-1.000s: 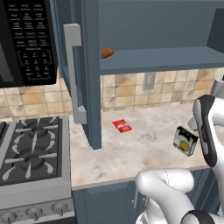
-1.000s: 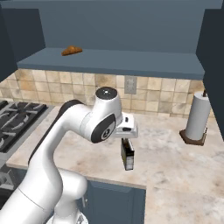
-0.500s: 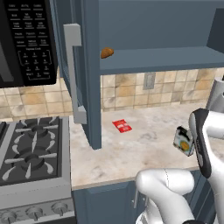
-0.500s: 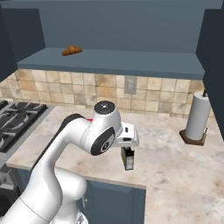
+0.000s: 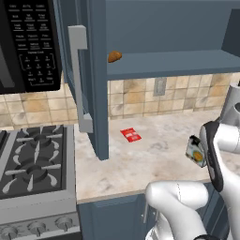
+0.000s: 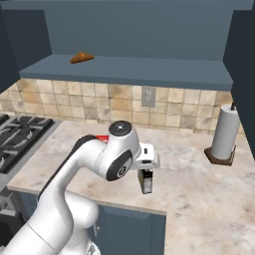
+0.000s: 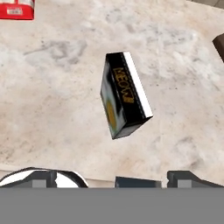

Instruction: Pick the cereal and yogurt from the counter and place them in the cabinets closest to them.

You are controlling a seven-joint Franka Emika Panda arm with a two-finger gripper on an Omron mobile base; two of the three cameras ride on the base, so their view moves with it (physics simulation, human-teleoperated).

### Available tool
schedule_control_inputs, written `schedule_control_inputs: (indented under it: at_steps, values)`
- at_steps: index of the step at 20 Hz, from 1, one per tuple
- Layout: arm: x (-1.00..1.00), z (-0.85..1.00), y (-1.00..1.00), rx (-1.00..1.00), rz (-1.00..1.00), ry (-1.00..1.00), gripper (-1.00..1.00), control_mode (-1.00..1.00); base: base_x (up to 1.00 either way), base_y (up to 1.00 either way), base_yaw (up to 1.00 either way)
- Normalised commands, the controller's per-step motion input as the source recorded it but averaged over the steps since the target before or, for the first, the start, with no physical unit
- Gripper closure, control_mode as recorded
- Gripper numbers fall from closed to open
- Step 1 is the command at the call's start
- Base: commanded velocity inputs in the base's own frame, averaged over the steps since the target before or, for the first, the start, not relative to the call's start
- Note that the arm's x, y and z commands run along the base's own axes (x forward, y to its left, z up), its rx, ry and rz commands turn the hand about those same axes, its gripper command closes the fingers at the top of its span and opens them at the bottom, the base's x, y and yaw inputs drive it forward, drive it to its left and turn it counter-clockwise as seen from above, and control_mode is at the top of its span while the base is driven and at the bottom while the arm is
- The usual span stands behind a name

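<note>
The cereal (image 6: 146, 182) stands upright on the beige counter (image 6: 199, 174), near its front edge. From the hand view, the cereal (image 7: 124, 94) shows a dark side with a white edge, tilted in the picture. My gripper (image 6: 146, 171) hangs straight above it, open, with nothing between its fingers. Its tips (image 7: 165, 179) sit low in the hand view, apart from the box. In the left base view my forearm covers only the cereal's right edge. The wall cabinet's blue shelf (image 6: 124, 69) stands open above. The yogurt is the red packet on the counter.
The small flat red packet (image 5: 131, 135) lies on the counter left of the cereal. The open cabinet door with its grey bar handle (image 5: 78, 79) juts out left. A brown pastry (image 5: 114, 56) sits on the shelf. A paper towel roll (image 6: 224, 134) stands right; a stove (image 5: 33, 164) lies left.
My arm has folded lower and the hand has come down closer over the cereal box. The box and the red packet have stayed put.
</note>
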Motion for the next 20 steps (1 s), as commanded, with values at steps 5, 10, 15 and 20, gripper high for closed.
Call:
schedule_control_inputs:
  at_steps: [5, 10, 15, 20]
  values:
    - [0.20, -0.11, -0.16, 0.00, 0.00, 0.00, -1.00, -1.00, 0.00, 0.00, 0.00]
    - [0.21, -0.08, -0.17, 0.00, 0.00, 0.00, -1.00, -1.00, 0.00, 0.00, 0.00]
    - [0.26, -0.06, -0.13, 0.00, 0.00, 0.00, -1.00, -1.00, 0.00, 0.00, 0.00]
    - [0.26, -0.06, -0.04, 0.00, 0.00, 0.00, -1.00, -1.00, 0.00, 0.00, 0.00]
